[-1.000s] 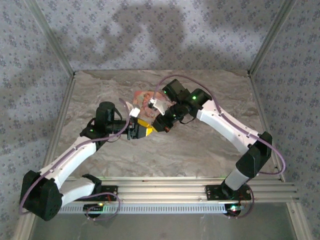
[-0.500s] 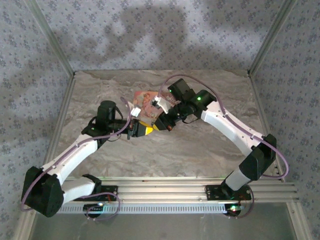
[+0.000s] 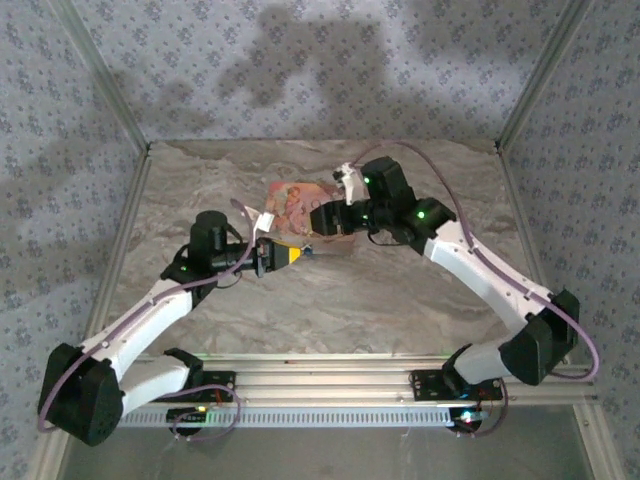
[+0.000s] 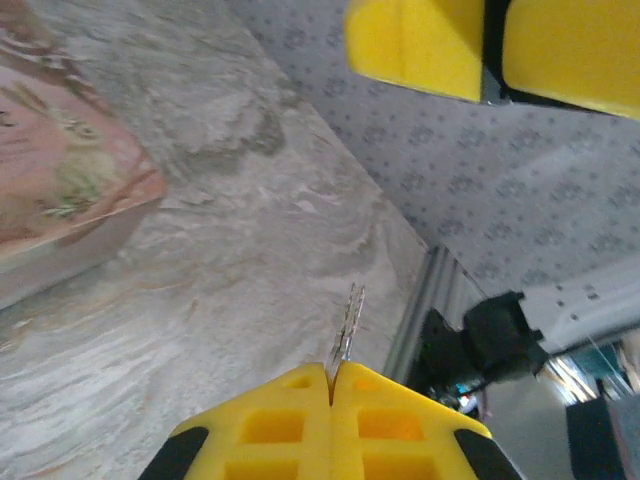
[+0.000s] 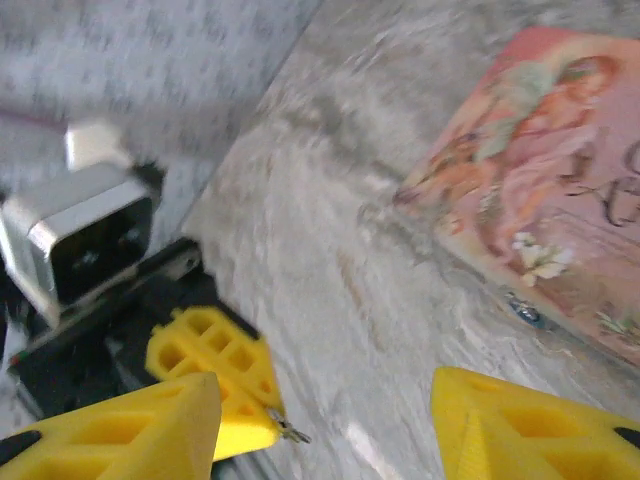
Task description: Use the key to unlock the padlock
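Left gripper (image 4: 330, 378) is closed tight, the two yellow fingers pressed flat together, with the key (image 4: 348, 322) pinched in the seam. A thin metal blade sticks out past the fingertips, over the marble-patterned table (image 3: 400, 290). In the right wrist view the same key (image 5: 290, 432) pokes out of the left gripper's yellow tips. Right gripper (image 5: 328, 388) stands with its fingers well apart and nothing between them, only bare table. The pink picture-lidded box (image 3: 292, 203) lies flat toward the far middle of the table, slightly left of centre. The left gripper (image 3: 287, 255) is just near of its near edge, and the right arm's wrist sits at its right side. The padlock (image 5: 524, 312), a tiny dark blue-green piece, sits on the side of the box just under the lid edge. It is apart from the key and from both grippers; I cannot tell whether its shackle is latched.
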Tool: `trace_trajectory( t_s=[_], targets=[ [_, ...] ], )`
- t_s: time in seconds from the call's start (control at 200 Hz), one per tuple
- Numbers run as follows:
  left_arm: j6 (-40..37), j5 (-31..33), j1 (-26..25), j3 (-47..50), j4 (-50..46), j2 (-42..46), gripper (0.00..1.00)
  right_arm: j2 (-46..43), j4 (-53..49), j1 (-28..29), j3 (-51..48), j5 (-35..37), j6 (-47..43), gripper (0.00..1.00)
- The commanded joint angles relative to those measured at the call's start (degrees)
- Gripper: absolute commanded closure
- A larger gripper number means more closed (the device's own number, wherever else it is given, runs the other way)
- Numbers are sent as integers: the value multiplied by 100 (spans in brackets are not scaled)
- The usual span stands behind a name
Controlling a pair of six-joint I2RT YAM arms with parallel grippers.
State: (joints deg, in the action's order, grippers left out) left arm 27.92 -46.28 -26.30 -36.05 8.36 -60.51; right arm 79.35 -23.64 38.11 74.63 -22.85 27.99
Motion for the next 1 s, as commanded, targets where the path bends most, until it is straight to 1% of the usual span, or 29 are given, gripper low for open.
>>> trace_trajectory(
  t_s=[0.0,0.21,0.23,0.305,0.41,0.565,0.61,0.874,0.994],
  targets=[
    [536,708,-55,180,633,230,100,-31,1138,79,-545,621,1812,42],
    [781,898,-104,266,742,318,100,322,1495,539,-581,616,2283,42],
    [810,928,-111,301,767,343,100,346,1575,584,-769,622,2341,42],
    [924,1116,-146,419,944,462,100,455,1737,696,-804,626,2547,45],
    [972,1164,-147,479,1063,513,100,500,1686,742,-816,664,2584,60],
    [959,1060,-141,447,927,474,100,496,1721,642,-788,669,2590,93],
    [991,1068,-136,490,937,508,100,496,1704,632,-759,663,2542,100],
    [947,1145,-137,658,725,910,100,433,1652,663,-766,599,2416,100],
    [967,1215,-138,694,701,1022,100,399,1618,691,-716,589,2140,100]
  ],
)
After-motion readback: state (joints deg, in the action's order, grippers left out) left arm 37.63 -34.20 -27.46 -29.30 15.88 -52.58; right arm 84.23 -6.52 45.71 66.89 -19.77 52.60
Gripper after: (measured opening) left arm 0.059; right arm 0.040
